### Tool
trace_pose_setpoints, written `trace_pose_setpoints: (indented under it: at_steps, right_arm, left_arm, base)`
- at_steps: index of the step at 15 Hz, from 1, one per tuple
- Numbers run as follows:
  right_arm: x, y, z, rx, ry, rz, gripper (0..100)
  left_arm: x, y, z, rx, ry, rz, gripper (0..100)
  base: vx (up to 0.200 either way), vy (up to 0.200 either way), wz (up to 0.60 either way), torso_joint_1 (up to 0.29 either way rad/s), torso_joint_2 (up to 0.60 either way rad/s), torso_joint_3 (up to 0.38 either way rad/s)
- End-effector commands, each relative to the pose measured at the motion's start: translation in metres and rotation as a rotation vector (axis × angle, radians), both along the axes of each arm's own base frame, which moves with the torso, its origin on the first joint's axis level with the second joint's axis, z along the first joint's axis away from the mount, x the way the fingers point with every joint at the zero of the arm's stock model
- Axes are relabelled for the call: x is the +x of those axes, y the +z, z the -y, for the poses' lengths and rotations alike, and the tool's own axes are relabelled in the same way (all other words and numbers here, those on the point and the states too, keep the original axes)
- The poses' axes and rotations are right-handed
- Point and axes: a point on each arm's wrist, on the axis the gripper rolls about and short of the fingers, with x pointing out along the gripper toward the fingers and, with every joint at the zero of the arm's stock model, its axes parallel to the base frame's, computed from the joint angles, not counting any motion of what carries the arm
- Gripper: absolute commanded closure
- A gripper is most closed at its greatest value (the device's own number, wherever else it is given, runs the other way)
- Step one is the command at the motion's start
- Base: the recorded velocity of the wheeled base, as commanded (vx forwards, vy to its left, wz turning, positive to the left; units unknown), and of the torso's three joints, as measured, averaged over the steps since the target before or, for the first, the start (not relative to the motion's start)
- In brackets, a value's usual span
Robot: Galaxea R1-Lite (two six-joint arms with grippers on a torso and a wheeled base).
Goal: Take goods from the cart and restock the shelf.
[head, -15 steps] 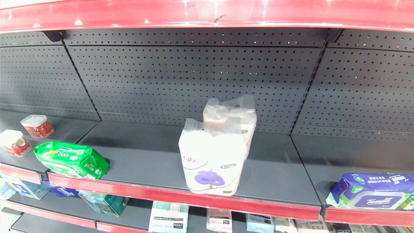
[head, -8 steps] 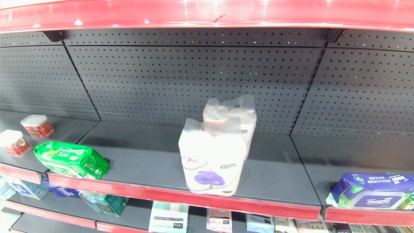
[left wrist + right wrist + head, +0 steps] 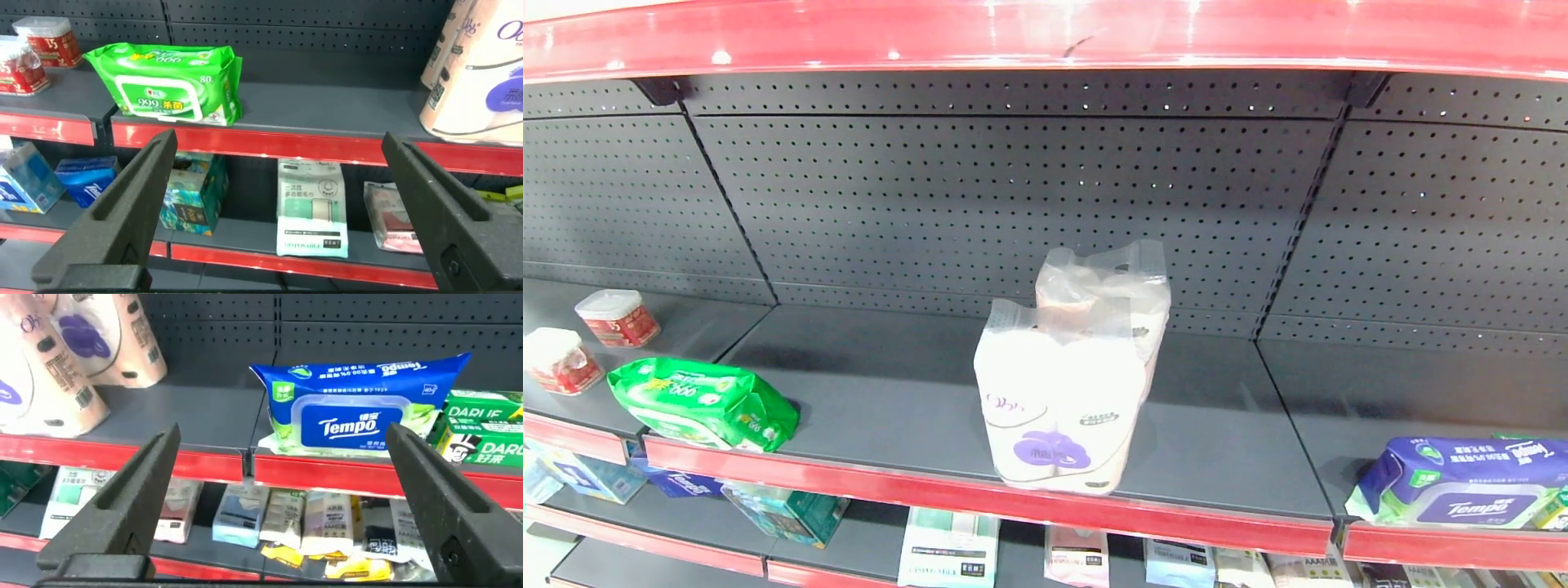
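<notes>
Grey pegboard shelf (image 3: pixel 890 392), red-edged. Toilet-roll pack (image 3: pixel 1058 400) upright at front lip. Left of the pack: left jaws level, spread empty, facing green wipes (image 3: pixel 167 77). Right of it: right jaws likewise released, facing blue wipes (image 3: pixel 364 408).

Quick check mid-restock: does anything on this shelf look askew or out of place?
The green wipes pack lies at the front of the shelf, turned at an angle to its red front strip. The toilet paper packs stand upright. Nothing looks spilled or damaged.
</notes>
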Motion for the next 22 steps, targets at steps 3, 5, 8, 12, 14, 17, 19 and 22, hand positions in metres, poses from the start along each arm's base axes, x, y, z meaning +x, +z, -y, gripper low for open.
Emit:
trace_pose_setpoints:
  at_steps: [3,5,8,12,14,17,19,22]
  right_arm:
    - [0.0,0.0,0.0,0.0,0.001,-0.001,0]
    - [0.0,0.0,0.0,-0.002,0.001,-0.001,0]
    - [0.0,0.0,0.0,-0.006,0.001,-0.001,0]
    - [0.0,0.0,0.0,-0.011,0.001,-0.001,0]
    - [0.0,0.0,0.0,-0.011,0.001,-0.001,0]
    - [0.0,0.0,0.0,-0.011,0.001,-0.001,0]
    - [0.0,0.0,0.0,-0.011,0.001,-0.001,0]
    - [0.0,0.0,0.0,-0.011,0.001,-0.001,0]
  left_arm:
    - [0.0,0.0,0.0,0.0,0.0,0.0,0]
    - [0.0,0.0,0.0,0.001,-0.001,0.0,0]
    - [0.0,0.0,0.0,0.001,-0.003,0.0,0]
    - [0.0,0.0,0.0,-0.008,-0.007,0.0,0]
    - [0.0,0.0,0.001,-0.001,-0.057,0.0,0]
    - [0.003,0.091,0.001,-0.115,-0.087,0.08,0]
    - [0.029,0.168,0.001,-0.207,-0.058,0.098,0]
    - [0.082,0.172,-0.011,-0.106,0.342,-0.094,0]
  base:
    - [0.0,0.0,-0.6,-0.001,0.0,0.001]
    - [0.0,0.0,-0.6,0.005,0.0,-0.002]
    - [0.0,0.0,-0.6,-0.001,0.0,0.001]
    - [0.0,0.0,-0.3,0.0,0.0,0.0]
    - [0.0,0.0,0.0,0.0,0.0,0.0]
    - [0.0,0.0,0.0,0.0,0.0,0.0]
    - [0.0,0.0,0.0,0.0,0.0,0.0]
    - [0.0,0.0,0.0,0.0,0.0,0.0]
